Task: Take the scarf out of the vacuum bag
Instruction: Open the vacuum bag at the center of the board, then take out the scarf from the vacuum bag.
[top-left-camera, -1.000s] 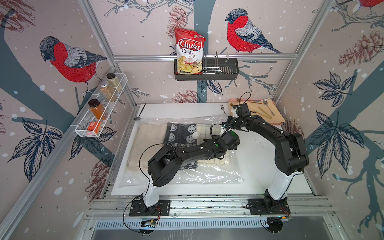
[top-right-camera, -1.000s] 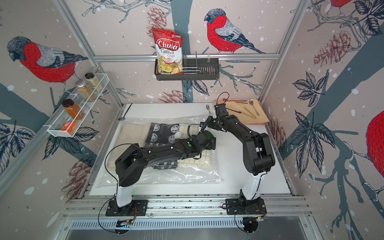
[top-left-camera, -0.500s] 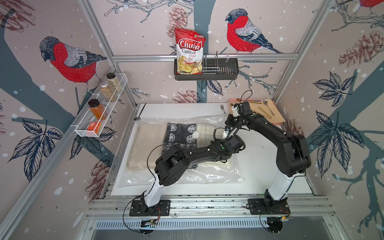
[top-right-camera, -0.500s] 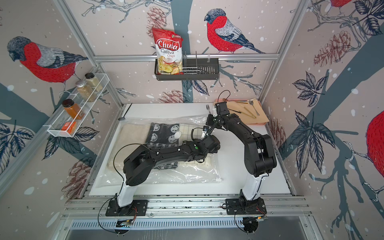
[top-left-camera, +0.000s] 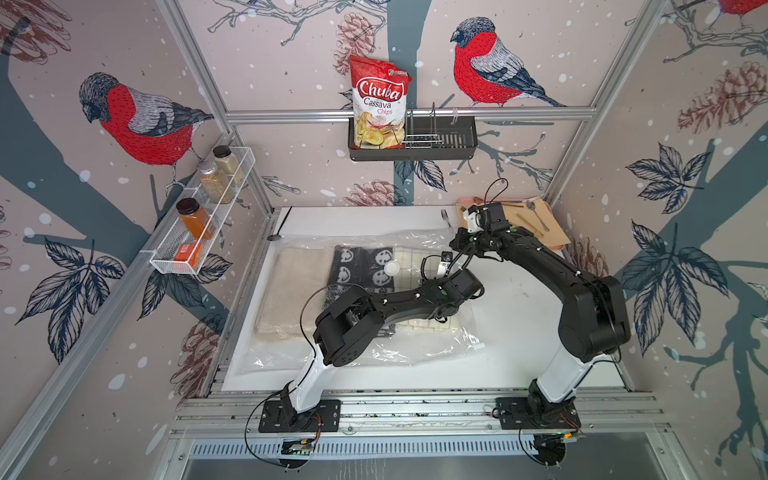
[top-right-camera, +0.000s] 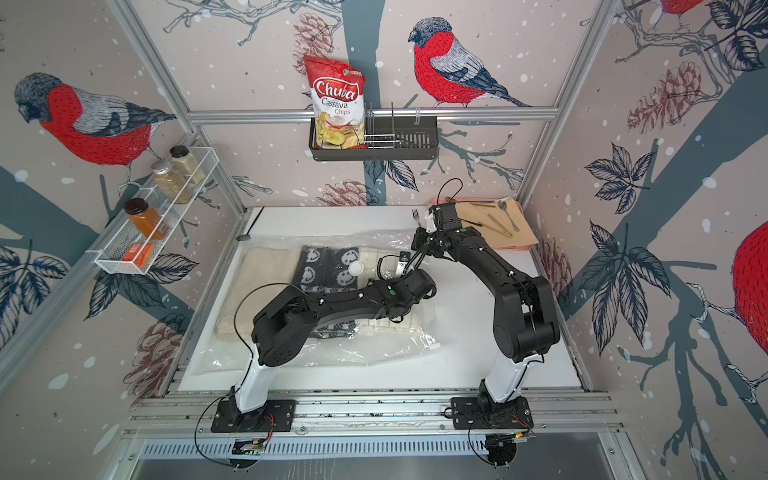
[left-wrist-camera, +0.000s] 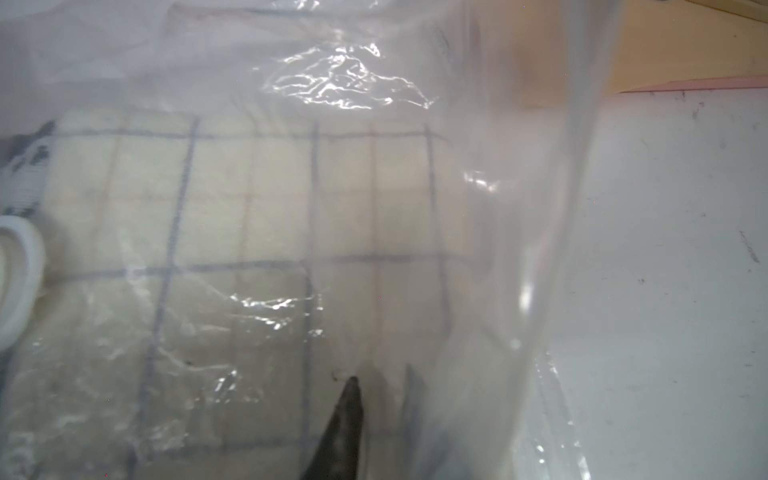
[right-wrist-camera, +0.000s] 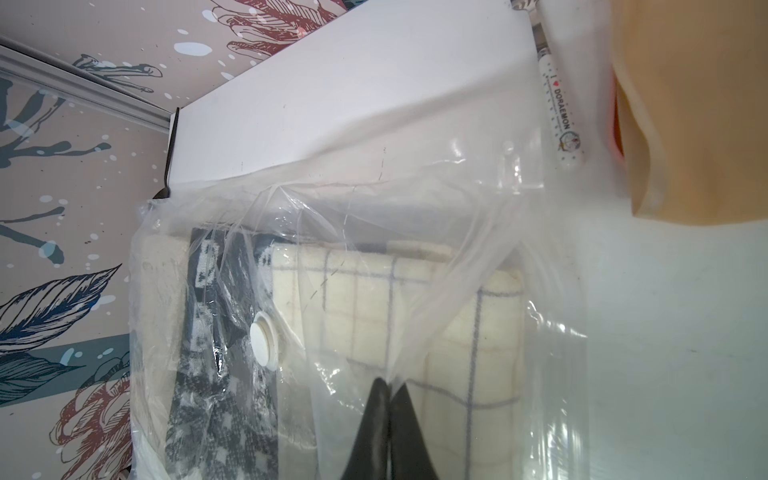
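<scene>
The vacuum bag (top-left-camera: 415, 349) (top-right-camera: 374, 349) lies flat on the white table, its white valve cap (top-left-camera: 391, 268) (right-wrist-camera: 264, 340) on top. Inside it lie a beige cloth (top-left-camera: 291, 291), a dark grey patterned cloth (top-left-camera: 357, 266) and a cream checked cloth (top-left-camera: 409, 259) (left-wrist-camera: 249, 199); I cannot tell which is the scarf. My right gripper (right-wrist-camera: 390, 384) (top-left-camera: 456, 244) is shut on the bag's upper film at its far right end, holding it raised. My left gripper (left-wrist-camera: 380, 374) sits over the cream cloth near the bag's right edge. It is closing on a fold of film: one finger is above the plastic, the other hazy beneath it.
A tan tray (top-left-camera: 536, 224) with cutlery sits in the back right corner, and a fork (top-left-camera: 445, 217) lies beside it. The fork's handle is white. A wire shelf (top-left-camera: 199, 224) of spice jars hangs on the left wall, and a black basket (top-left-camera: 415, 141) on the back wall.
My left arm has come down near the bag's right edge, and its jaws have gone from wide open to nearly shut. My right gripper has kept its hold on the film.
</scene>
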